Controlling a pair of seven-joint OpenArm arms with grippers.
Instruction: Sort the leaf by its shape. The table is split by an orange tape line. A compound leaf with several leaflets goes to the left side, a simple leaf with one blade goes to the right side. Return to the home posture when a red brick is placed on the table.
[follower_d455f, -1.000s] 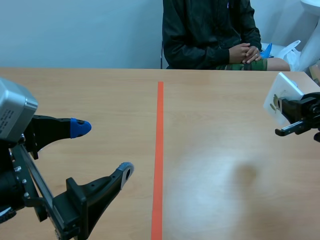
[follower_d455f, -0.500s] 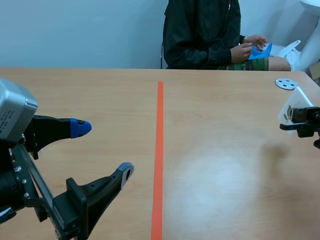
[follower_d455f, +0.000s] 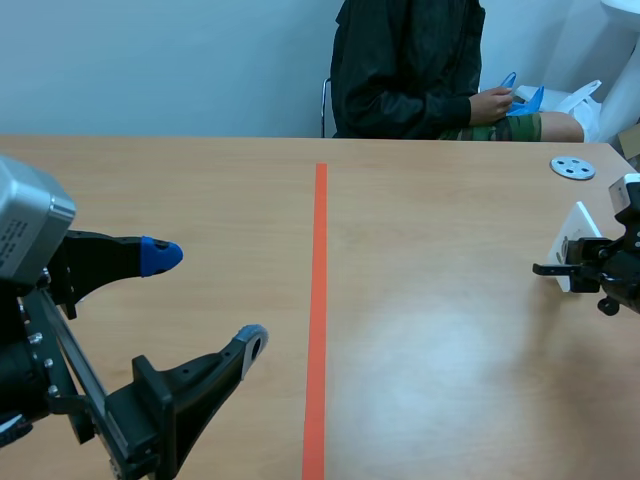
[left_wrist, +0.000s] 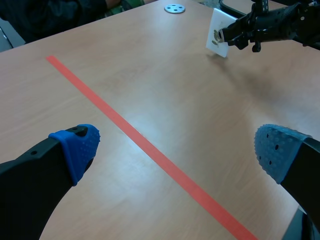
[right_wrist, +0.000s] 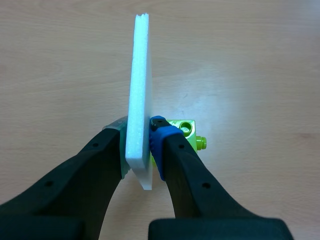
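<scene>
A: Where was the leaf, and which arm had it?

B: The right gripper (right_wrist: 137, 135) was clamped on a white foam card (right_wrist: 140, 75), 1 pad on each face. The card stood upright on the right side of the orange tape line (follower_d455f: 318, 300), well apart from it. From the right wrist it showed edge-on, its long axis running up from the fingers.

A: And the left arm?

B: The left gripper (left_wrist: 176, 147) hung with its 2 fingers spread wide and nothing between them, on its own side of the line. The right arm was plainly the nearer; it already had the card.

A: So which way should the card go?

B: I could not judge that. The left wrist view showed a small mark (left_wrist: 218, 36) on the card's face, which was turned toward the line. It was too small to tell several leaflets from 1 blade. The right wrist saw only the card's edge, so its faces were hidden there.

A: Anything else unclear?

B: A lime-green brick (right_wrist: 186, 131) sat just behind the right finger, close against the card. I could not tell whether it was fixed to the card as a foot or lay loose on the table (follower_d455f: 440, 380), nor whether the card's lower edge touched the wood. A grey disc (follower_d455f: 572, 167) lay farther off, toward the person (follower_d455f: 410, 70) seated across. No red brick showed.
</scene>
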